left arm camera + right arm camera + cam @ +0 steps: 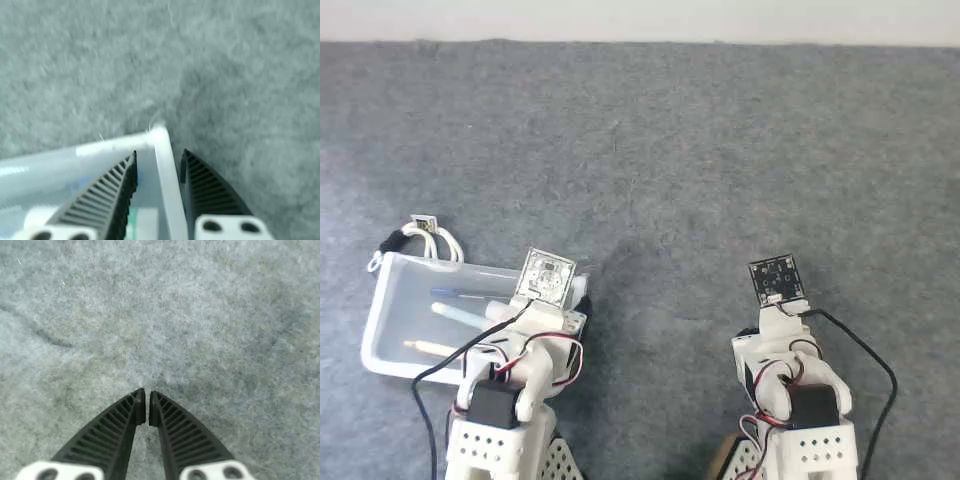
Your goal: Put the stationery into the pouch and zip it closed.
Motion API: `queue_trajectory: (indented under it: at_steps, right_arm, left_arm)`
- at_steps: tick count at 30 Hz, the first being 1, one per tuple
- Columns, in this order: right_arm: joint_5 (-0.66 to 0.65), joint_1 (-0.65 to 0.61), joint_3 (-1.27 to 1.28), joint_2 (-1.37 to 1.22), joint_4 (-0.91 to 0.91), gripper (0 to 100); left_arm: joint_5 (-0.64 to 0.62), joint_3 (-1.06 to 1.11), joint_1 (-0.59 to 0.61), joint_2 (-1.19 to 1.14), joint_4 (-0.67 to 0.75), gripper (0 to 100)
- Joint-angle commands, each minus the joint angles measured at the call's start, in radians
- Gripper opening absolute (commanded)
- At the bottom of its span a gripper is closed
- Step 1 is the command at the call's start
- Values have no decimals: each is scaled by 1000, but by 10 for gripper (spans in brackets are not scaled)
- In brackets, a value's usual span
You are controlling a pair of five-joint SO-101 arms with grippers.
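A clear pouch (pixel 390 310) with a white rim lies open at the table's left, with a black zip pull and white cord (pixel 425 237) at its far corner. Inside lie a dark blue pen (pixel 470 295), a pale blue pen (pixel 460 315) and a yellowish pencil (pixel 432 348). My left gripper (pixel 159 157) is open and straddles the pouch's wall (pixel 162 170) near a corner, one finger inside and one outside, neither touching it. My right gripper (pixel 146 407) is shut on nothing, just above bare grey carpet.
Grey carpet (pixel 700 160) covers the whole table, wide and flat beyond both arms. The left arm (pixel 545 300) stands over the pouch's right end. The right arm (pixel 780 300) sits well apart at the front right.
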State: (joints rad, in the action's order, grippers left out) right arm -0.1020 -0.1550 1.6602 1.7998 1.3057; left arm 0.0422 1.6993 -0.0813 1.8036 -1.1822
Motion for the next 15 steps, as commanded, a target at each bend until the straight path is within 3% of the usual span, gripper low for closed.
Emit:
queue_trajectory:
  at_steps: [1, 15]
  right_arm:
    - [3, 13, 23, 15, 5, 8]
    - [3, 12, 23, 15, 5, 8]
  left_arm:
    - [3, -15, 6, 15, -81, 134]
    - [3, -15, 5, 14, -77, 133]
